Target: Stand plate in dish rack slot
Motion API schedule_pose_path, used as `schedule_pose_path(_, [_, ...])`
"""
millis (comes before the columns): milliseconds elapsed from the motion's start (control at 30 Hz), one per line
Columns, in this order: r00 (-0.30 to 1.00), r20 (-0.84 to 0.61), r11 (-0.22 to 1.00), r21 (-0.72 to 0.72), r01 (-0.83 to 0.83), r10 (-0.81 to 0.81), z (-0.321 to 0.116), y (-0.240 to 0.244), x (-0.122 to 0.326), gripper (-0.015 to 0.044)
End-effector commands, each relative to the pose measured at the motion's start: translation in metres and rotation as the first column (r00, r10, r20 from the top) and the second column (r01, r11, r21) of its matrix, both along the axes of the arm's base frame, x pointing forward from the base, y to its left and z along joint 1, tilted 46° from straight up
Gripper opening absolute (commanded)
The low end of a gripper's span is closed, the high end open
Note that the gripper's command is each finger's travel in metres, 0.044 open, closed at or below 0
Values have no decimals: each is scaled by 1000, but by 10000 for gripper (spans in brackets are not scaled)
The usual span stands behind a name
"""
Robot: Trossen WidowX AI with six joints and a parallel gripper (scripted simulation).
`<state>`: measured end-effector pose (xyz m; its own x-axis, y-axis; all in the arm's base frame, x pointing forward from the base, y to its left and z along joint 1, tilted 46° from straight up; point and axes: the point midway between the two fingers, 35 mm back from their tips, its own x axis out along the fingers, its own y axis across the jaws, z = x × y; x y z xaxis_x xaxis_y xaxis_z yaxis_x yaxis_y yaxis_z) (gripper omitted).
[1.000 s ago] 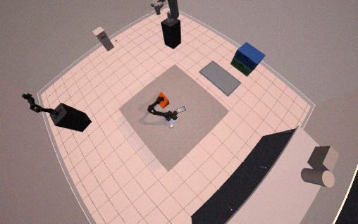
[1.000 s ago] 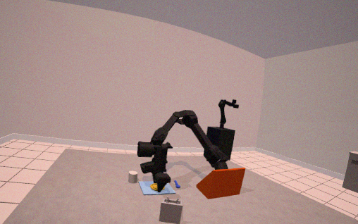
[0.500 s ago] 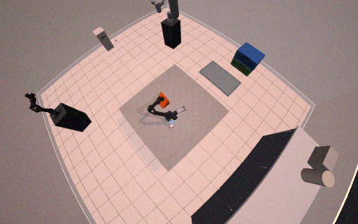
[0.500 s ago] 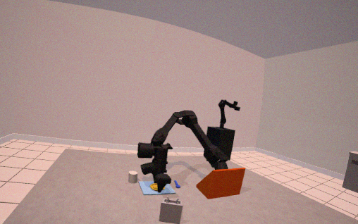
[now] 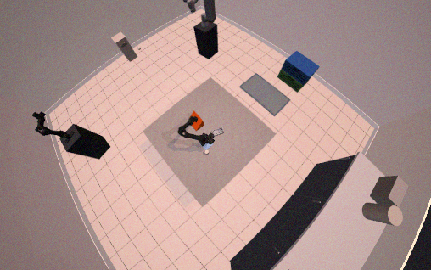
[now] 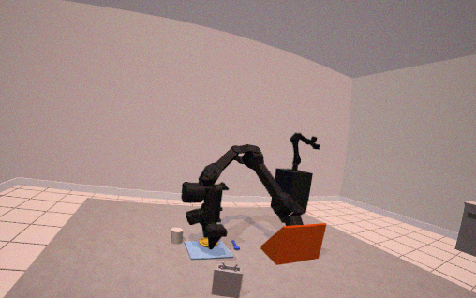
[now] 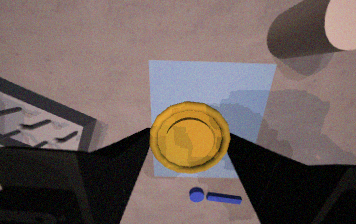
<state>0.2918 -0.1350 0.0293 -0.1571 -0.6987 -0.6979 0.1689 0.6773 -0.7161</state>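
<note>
- Blue mat (image 5: 208,146) (image 6: 211,254) (image 7: 200,77): under the claw (image 5: 207,143) (image 6: 212,245) (image 7: 190,135)
- Blue spoon (image 6: 235,245) (image 7: 223,198): near the claw
- Cylinder (image 5: 206,152) (image 6: 176,235) (image 7: 300,30): upright, near the claw, off the mat
- Orange block (image 5: 197,120) (image 6: 300,245): farther from the claw than the spoon
- Grey panel (image 5: 265,94): well apart from the claw
- Blue box (image 5: 301,64) on green box (image 5: 291,81): beyond the panel from the claw

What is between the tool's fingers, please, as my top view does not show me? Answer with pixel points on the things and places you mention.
Observer: A yellow plate (image 6: 203,242) (image 7: 190,145); the wrist view shows the tool (image 5: 207,142) (image 6: 212,245) (image 7: 188,134) shut on it, one finger at each side of its rim.

Operator: Thank you; would you kindly tell me whether anything small lies near the light blue mat (image 5: 207,146) (image 6: 197,253) (image 7: 200,80)?

Observer: Yes, a dark blue utensil (image 6: 236,245) (image 7: 223,198) lies just off the mat's edge, not on it.
</note>
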Motion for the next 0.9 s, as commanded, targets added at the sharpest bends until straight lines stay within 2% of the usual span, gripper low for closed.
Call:
schedule_pose_path(0, [1000, 7, 1000, 9, -1, 1, 10, 12, 7, 0])
schedule_pose_path(867, [1000, 3, 1000, 6, 2, -2, 85, 90, 33, 0])
